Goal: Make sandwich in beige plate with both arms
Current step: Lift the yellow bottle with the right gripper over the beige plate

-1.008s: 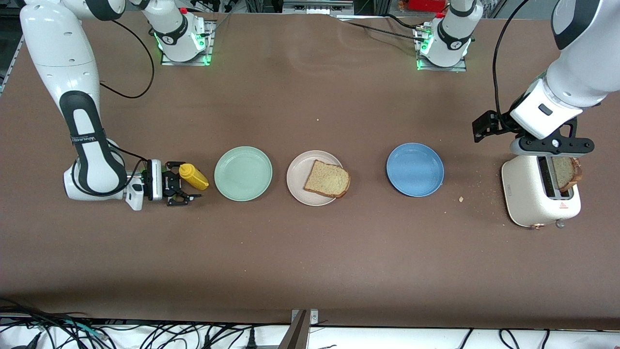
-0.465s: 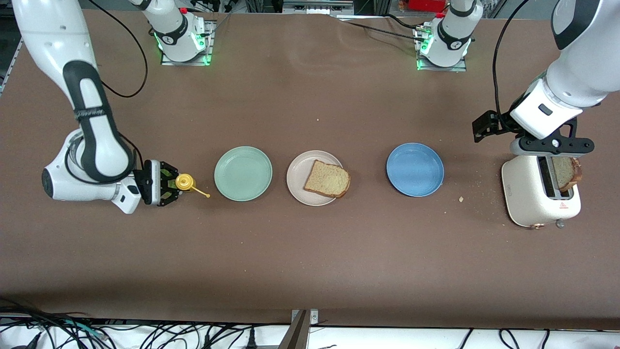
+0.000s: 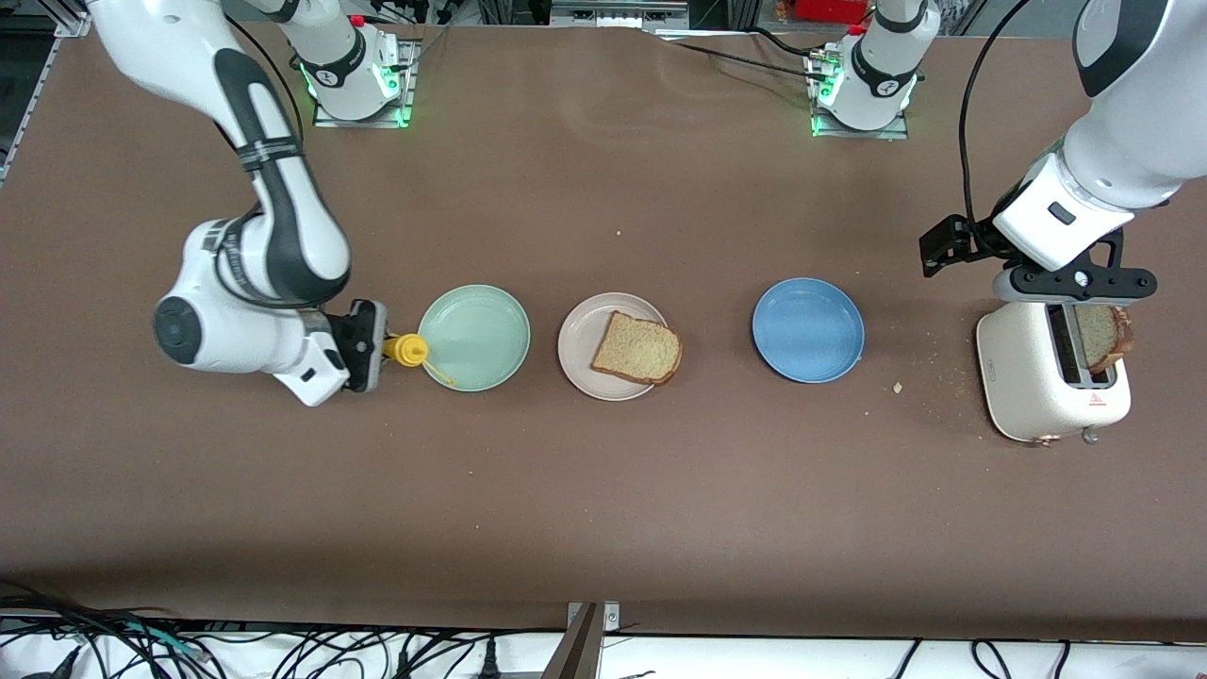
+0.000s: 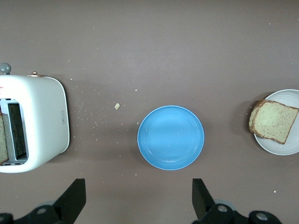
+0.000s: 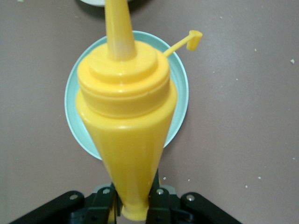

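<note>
Right pincer [image 3: 385, 347] clamped on yellow bottle [image 5: 125, 116] over mint plate [image 3: 473, 338] edge, left pincer [image 4: 135, 198] spread wide, empty, above toaster [image 3: 1049, 382], bread [image 3: 637, 349] on beige plate [image 3: 584, 332]

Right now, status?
Right gripper shut on mustard bottle by mint plate. Left gripper open above toaster. One bread slice on beige plate.

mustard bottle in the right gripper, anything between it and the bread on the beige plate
Only the mint green plate lies between. The right gripper holds the mustard bottle in the air at that plate's rim, so it should pass over it to the bread slice on the beige plate.
</note>
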You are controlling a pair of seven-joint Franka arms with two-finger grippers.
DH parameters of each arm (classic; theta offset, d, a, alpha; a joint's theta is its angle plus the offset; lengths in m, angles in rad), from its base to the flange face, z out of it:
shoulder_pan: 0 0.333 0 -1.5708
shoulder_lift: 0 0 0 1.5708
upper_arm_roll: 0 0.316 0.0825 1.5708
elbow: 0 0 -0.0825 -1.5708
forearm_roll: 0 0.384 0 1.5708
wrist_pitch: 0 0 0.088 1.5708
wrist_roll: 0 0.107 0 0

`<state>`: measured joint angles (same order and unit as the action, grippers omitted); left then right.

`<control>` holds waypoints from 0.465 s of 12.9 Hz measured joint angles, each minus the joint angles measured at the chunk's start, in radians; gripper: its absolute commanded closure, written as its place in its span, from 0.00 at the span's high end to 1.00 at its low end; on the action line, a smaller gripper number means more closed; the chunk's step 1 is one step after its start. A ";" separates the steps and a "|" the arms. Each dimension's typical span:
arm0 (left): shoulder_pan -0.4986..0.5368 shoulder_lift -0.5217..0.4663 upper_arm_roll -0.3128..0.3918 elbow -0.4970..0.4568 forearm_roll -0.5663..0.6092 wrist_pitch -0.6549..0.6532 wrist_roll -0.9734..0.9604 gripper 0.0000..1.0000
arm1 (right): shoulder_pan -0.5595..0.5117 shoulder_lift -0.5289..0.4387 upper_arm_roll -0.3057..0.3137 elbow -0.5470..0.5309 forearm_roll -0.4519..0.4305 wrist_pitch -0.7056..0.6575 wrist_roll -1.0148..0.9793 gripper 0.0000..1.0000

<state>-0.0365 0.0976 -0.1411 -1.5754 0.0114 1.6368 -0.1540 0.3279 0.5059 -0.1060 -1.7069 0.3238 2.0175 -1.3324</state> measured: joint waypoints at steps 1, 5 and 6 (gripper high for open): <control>0.000 0.000 0.000 0.000 0.000 0.000 0.000 1.00 | 0.040 -0.006 -0.001 0.013 -0.065 0.000 0.088 0.00; 0.000 0.000 0.000 0.000 0.000 0.000 0.000 1.00 | 0.209 -0.037 0.000 0.060 -0.334 -0.053 0.381 0.00; 0.000 0.000 0.000 0.000 0.000 0.000 0.000 1.00 | 0.253 -0.041 -0.001 0.069 -0.392 -0.078 0.458 0.00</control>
<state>-0.0363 0.0977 -0.1411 -1.5754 0.0114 1.6365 -0.1540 0.5805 0.4645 -0.1068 -1.6376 -0.0684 1.9400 -0.8746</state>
